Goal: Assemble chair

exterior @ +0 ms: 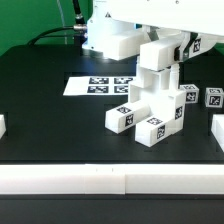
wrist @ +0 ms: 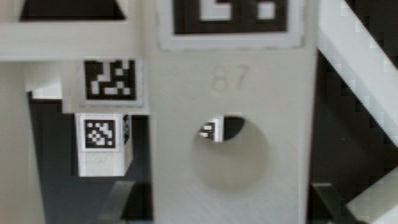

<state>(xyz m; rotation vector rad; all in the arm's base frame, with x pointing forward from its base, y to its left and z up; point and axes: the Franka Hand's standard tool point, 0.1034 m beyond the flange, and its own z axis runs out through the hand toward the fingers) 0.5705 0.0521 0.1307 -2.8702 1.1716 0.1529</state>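
Front edge: white rail (exterior: 110, 180) along the worktop (exterior: 50, 120).

Behind it, mid-worktop and toward the exterior view's right, stands the chair (exterior: 150, 112). It is a stack of tagged blocks with two ends pointing forward and a column rising at the back.

Two loose cubes lie near it, further right and apart.

The marker board (exterior: 105, 85) lies flat beyond the chair, toward the exterior view's left.

The gripper (exterior: 160, 50) holds a separate white part just above the column. It is white on white, but the fingers are clamped on the part.

The wrist view is tight on a tagged face with a round recess (wrist: 228, 160).

Judged step: seating the part on the column.

To do it well:
- Hold the wrist plumb.
- Press straight down with no twist, since the stack looks tippy.
- Check the joint is flush before any release.
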